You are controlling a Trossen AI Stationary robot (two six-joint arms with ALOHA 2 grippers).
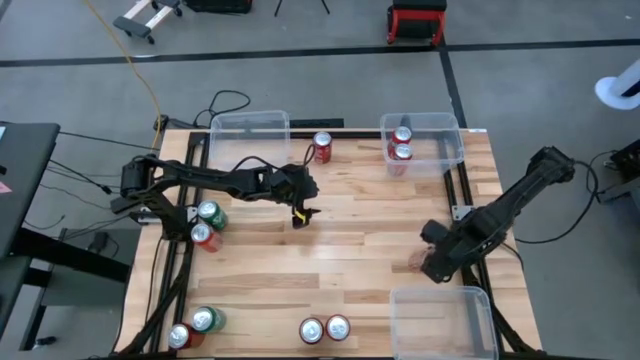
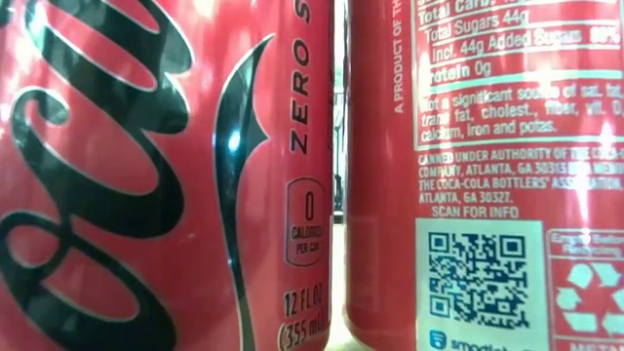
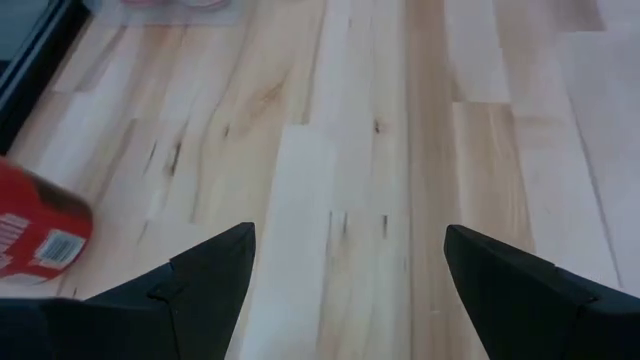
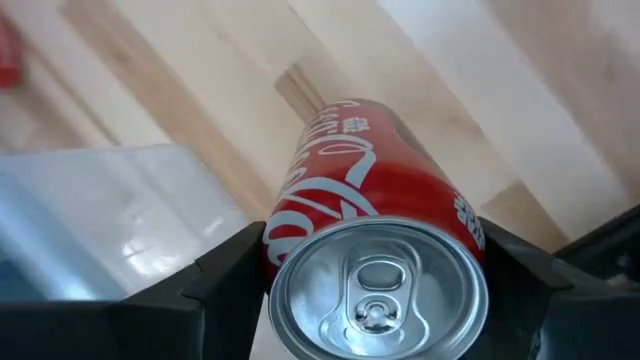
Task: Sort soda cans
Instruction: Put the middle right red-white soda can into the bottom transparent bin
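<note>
My right gripper (image 1: 437,265) (image 4: 375,262) stands near the table's right side, just far of the near right bin (image 1: 440,318), shut on a red soda can (image 4: 370,190). My left gripper (image 1: 300,215) (image 3: 350,245) hangs open over bare wood at mid-table. A red can (image 1: 322,147) stands beside the far left bin (image 1: 250,128). Two red cans (image 1: 402,145) stand in the far right bin (image 1: 440,150). A green can (image 1: 211,213) and a red can (image 1: 204,237) stand at the left. Another green and red pair (image 1: 195,326) and two red cans (image 1: 325,329) stand by the near edge. My right gripper pinches the red can's upper wall (image 4: 285,235), just under its silver top (image 4: 378,290), one finger on each side. The fingers come from above, pointing steeply down. The can stands about upright in the hold; whether its bottom rests on the wood I cannot tell.
Two red cans (image 2: 156,175) (image 2: 478,175) stand right in front of the low camera and block that view. Dark rails (image 1: 460,185) run along the table's left and right sides. Bare wood lies between the two arms.
</note>
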